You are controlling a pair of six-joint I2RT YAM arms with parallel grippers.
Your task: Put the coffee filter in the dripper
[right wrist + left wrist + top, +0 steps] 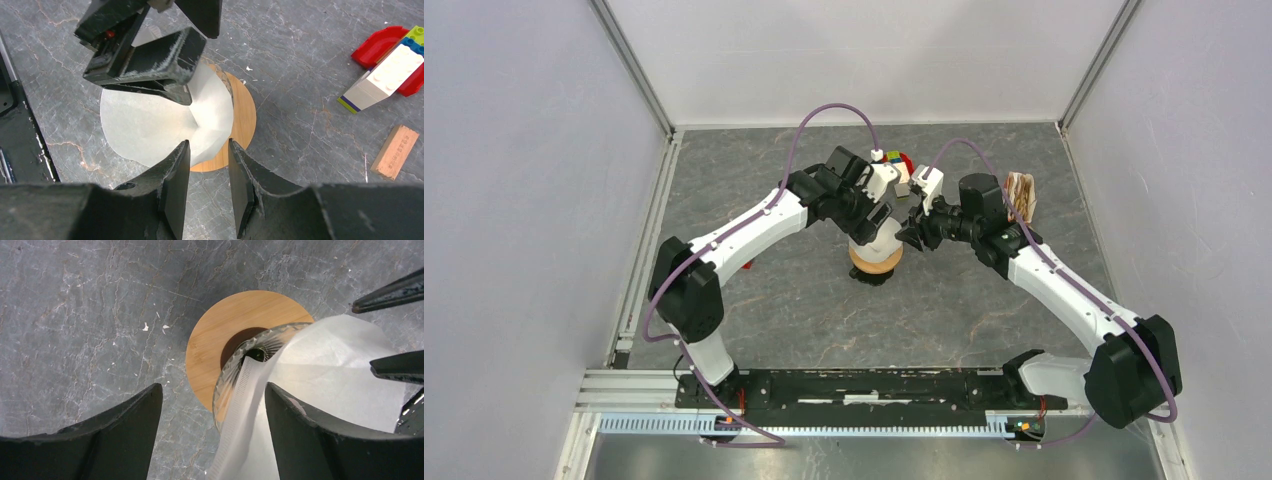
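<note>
The dripper (873, 264) stands mid-table, with its tan wooden collar (212, 342) and ribbed glass funnel (235, 365). The white paper coffee filter (340, 365) sits opened in the funnel and leans to one side, and its crimped seam hangs over the rim. My left gripper (213, 387) is open wide above it; the seam runs between the jaws, close to the right finger (305, 435). My right gripper (209, 145) is open with a narrow gap, its tips at the edge of the filter (150, 120) and over the collar (246, 120). In the top view the two grippers, left (874, 213) and right (911, 235), flank the filter (881, 238).
Red and coloured toy blocks (390, 65) and a small wooden block (397, 151) lie on the grey table beyond the dripper. The blocks (894, 160) lie behind the grippers. A brownish item (1022, 193) sits at the back right. A metal rail (854, 385) runs along the near edge.
</note>
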